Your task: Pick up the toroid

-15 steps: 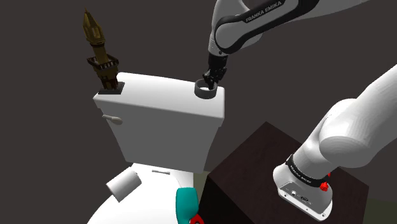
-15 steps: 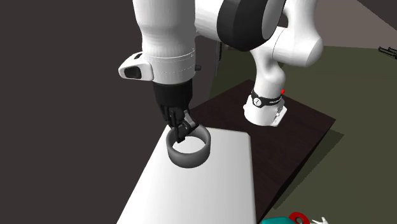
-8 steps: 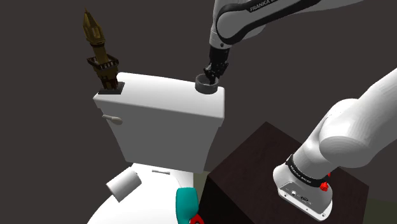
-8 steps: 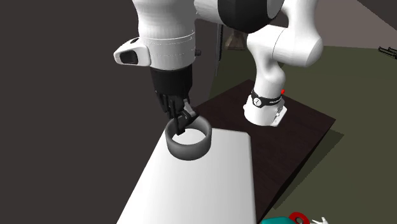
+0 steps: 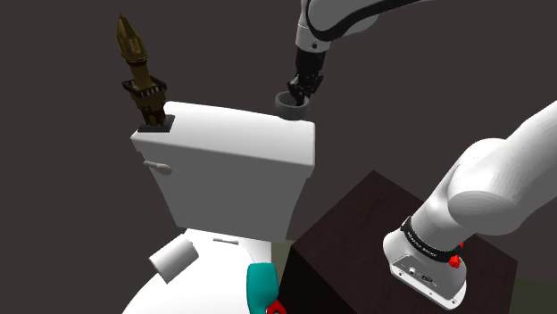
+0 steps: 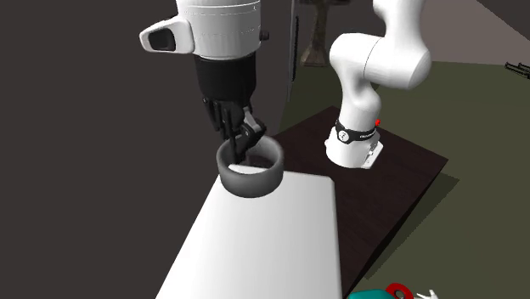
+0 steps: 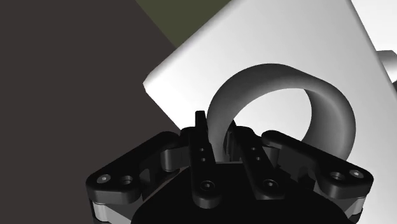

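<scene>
Our all-black two-finger gripper [image 6: 240, 144] is pinching one wall of the plain grey ring-shaped toroid [image 6: 250, 174], with its fingers drawn narrow, one inside the hole and one outside. We are seeing the ring hanging with its opening upward over a corner of the flat white toilet tank lid [image 6: 255, 246]; whether it is touching the lid we cannot tell. At the lid's opposite end a brown-gold tower-shaped figurine [image 5: 140, 76] is standing, and the dark brown box stand [image 6: 408, 166] is sitting beside the tank.
</scene>
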### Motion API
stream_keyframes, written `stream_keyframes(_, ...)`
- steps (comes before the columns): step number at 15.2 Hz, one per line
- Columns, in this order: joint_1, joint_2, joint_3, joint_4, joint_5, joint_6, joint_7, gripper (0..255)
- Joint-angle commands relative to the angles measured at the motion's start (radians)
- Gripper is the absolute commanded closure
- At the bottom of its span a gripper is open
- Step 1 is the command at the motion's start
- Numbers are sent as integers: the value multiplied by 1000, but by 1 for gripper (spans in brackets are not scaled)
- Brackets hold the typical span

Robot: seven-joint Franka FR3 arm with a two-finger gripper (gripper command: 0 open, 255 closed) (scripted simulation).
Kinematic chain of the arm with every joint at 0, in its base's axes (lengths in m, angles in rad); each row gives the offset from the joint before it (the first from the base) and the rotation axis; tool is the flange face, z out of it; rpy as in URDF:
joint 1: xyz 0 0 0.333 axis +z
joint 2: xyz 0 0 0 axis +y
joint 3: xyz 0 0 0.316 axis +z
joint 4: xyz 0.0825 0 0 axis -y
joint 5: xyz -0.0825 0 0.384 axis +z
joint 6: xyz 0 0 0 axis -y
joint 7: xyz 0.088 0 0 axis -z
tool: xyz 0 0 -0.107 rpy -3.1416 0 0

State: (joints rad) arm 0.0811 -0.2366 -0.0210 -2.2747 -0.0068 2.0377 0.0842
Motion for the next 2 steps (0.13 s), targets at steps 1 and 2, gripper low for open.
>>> stream_keyframes(1, 0, -8, 0, 11, 0, -19, 0, 255)
stream_keyframes(2, 0, -8, 0, 11, 0, -19, 0, 255)
